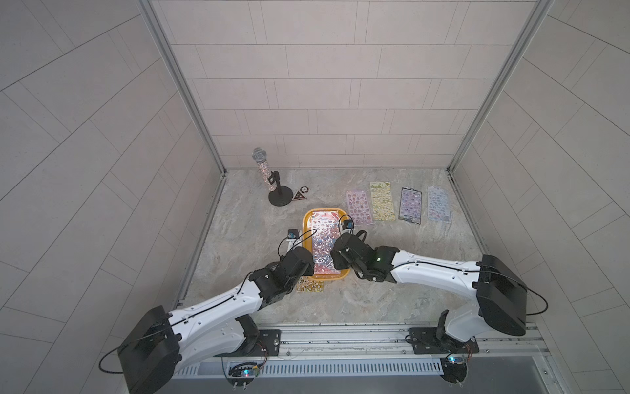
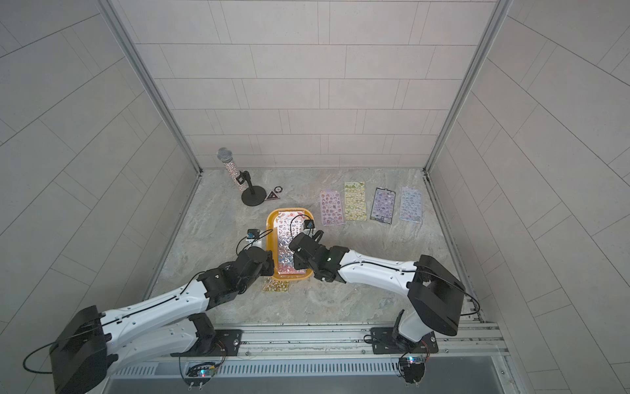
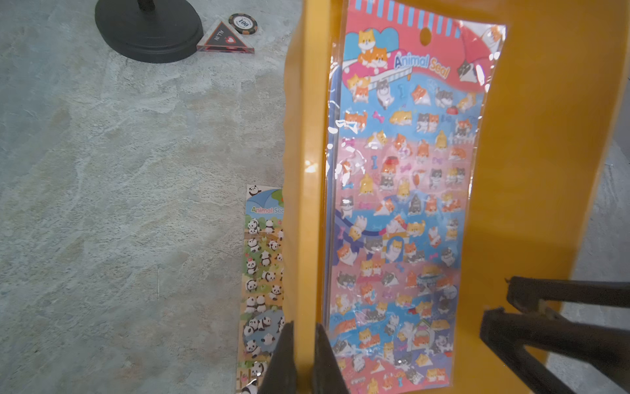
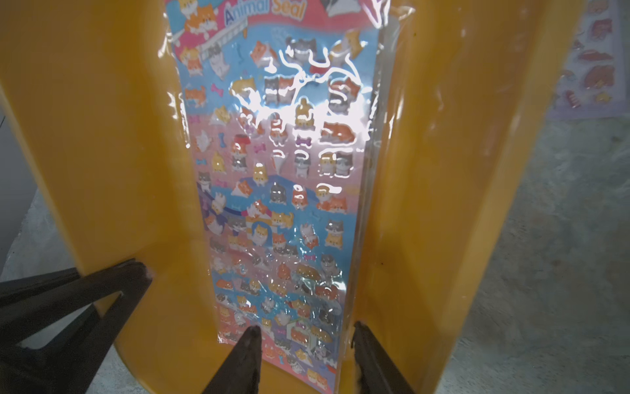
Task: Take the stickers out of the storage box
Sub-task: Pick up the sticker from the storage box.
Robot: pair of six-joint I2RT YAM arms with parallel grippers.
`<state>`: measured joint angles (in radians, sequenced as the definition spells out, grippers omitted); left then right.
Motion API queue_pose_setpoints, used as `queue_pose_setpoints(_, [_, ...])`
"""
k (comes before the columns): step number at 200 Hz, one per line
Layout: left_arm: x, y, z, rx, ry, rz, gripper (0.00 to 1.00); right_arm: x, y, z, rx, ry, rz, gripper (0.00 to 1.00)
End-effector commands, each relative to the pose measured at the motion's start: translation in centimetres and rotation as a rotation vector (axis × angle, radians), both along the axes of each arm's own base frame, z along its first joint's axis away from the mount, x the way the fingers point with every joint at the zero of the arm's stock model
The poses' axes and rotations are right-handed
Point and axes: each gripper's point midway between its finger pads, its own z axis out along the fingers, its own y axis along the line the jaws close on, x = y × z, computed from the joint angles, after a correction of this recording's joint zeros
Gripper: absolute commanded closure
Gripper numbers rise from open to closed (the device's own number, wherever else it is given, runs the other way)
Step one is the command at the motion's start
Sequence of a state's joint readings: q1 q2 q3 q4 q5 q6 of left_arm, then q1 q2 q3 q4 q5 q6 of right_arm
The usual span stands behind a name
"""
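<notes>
Top view: shallow yellow-orange plastic storage box [image 1: 308, 221] mid-table, with a glossy red-and-blue sticker sheet [image 1: 324, 237] uppermost inside.
Left wrist: left gripper [image 3: 304, 358] clamped on the box wall.
Right wrist: right gripper [image 4: 306, 341] spread, astride the sheet's near end.
Recommendation: slide one finger under that edge and pinch the top sheet only.

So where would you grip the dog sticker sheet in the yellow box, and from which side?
Likely the near short end, pinched from above on the robot's side. The dog sticker sheet lies flat and thin in the storage box, whose walls flank its long edges, so an end probably lifts easiest. The right hand is open over that end; the left hand clamps the rim.
</notes>
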<state>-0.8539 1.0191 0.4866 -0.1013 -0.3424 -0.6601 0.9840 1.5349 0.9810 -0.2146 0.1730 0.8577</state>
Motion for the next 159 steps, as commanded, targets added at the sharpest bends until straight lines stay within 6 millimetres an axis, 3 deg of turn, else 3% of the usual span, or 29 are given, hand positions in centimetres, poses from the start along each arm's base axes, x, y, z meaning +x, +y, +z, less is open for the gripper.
queue_pose_setpoints(1, [0.7,-1.1,2.7,-0.071,-0.064,-0.019,1.00,0.4,-0.4,-0.3,-0.026,0.012,-0.030,0.51])
queue_pose_setpoints(44, [0.5,-1.6,3.1,-0.093,-0.070,-0.049,1.00,0.7,-0.5,-2.2,-0.092,0.078,-0.037,0.47])
queue_pose_setpoints(77, [0.5,-1.5,3.4,-0.100,-0.081,-0.047,1.00,0.4,0.6,-3.1,-0.074,0.137,-0.001,0.49])
queue_pose_setpoints(159, [0.5,-1.4,3.3,-0.100,-0.082,-0.042,1.00,-1.0,2.8,1.0,0.181,0.066,0.138,0.67])
